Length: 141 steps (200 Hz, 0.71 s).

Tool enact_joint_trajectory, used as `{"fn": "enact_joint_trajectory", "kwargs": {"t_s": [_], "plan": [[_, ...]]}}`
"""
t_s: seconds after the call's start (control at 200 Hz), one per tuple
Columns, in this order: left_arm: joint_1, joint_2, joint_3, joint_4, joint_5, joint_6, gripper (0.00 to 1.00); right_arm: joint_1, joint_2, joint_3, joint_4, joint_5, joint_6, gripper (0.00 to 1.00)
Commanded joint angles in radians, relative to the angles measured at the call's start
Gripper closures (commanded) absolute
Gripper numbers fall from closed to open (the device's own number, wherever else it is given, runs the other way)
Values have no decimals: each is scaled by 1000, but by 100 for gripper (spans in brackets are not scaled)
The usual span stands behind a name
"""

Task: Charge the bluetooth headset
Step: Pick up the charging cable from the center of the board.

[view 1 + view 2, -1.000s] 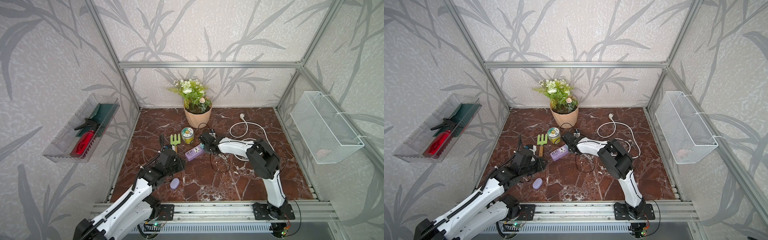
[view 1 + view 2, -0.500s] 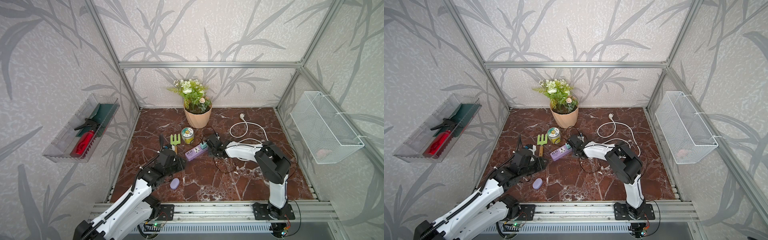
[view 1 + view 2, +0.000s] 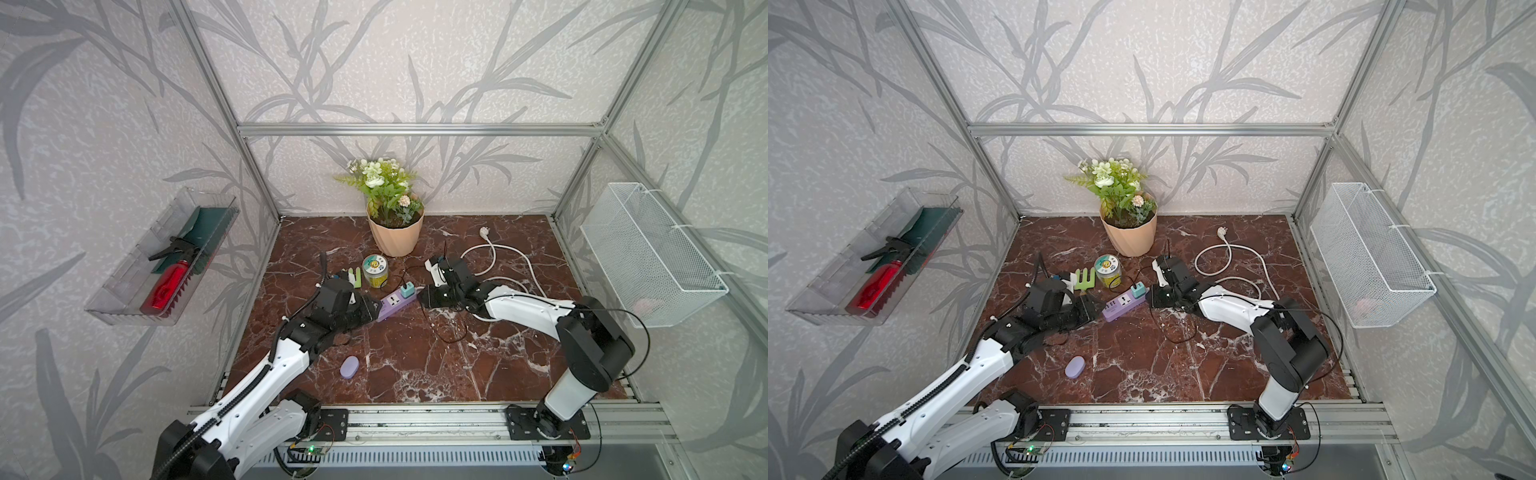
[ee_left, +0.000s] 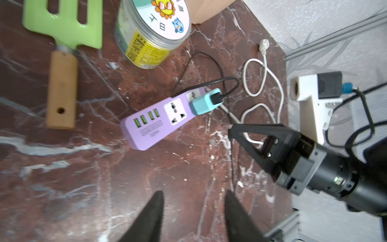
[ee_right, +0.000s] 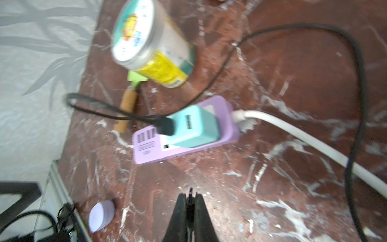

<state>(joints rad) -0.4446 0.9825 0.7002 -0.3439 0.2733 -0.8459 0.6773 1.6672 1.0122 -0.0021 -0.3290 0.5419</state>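
The right gripper (image 5: 190, 197) had its jaws pressed together on a small dark connector (image 5: 190, 191) above the marble tabletop (image 5: 272, 188). Just beyond lay the purple power strip (image 5: 146, 150). A teal charger (image 5: 196, 130) sat in it, with a black cable (image 5: 165, 125) plugged into its face. A white cord (image 5: 293, 130) left the strip's end. The bluetooth headset (image 5: 102, 215) lay apart near the table's edge. A yellow-labelled jar (image 5: 155, 48) and a green fork (image 5: 128, 102) showed blurred farther off.

The jar (image 3: 375, 271) near the middle of a top view has two big signs on its lid (image 4: 155, 18), like 日上. I cannot read its yellow label (image 4: 146, 50).
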Motion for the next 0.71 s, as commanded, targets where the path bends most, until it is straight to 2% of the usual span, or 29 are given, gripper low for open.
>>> {"fn": "enact_joint_trajectory", "kwargs": {"t_s": [0.0, 0.065, 0.185, 0.24, 0.335, 0.395, 0.445, 0.5, 0.55, 0.62, 0.701], "plan": [[24, 68, 91, 16, 142, -43, 66, 8, -47, 42, 19, -162, -154, 100], [32, 111, 124, 25, 204, -68, 71, 8, -63, 50, 17, -186, -178, 100], [46, 138, 86, 158, 309, -149, 68, 9, -91, 46, 61, -239, -171, 100], [53, 129, 44, 239, 332, -193, 59, 6, -102, 41, 89, -258, -145, 100], [60, 87, -9, 342, 347, -233, 35, -6, -112, 35, 150, -328, -83, 100], [60, 58, -25, 370, 346, -235, 30, -24, -109, 27, 223, -391, -12, 100], [60, 40, -34, 396, 353, -245, 31, -41, -99, 25, 280, -436, 59, 100], [60, 29, -51, 450, 366, -265, 45, -55, -87, 25, 342, -480, 136, 100], [60, 28, -59, 485, 374, -279, 51, -60, -79, 35, 368, -512, 172, 100], [60, 35, -65, 509, 385, -288, 57, -61, -73, 78, 304, -527, 167, 100], [60, 46, -70, 547, 399, -297, 57, -61, -67, 126, 205, -547, 143, 100]]}}
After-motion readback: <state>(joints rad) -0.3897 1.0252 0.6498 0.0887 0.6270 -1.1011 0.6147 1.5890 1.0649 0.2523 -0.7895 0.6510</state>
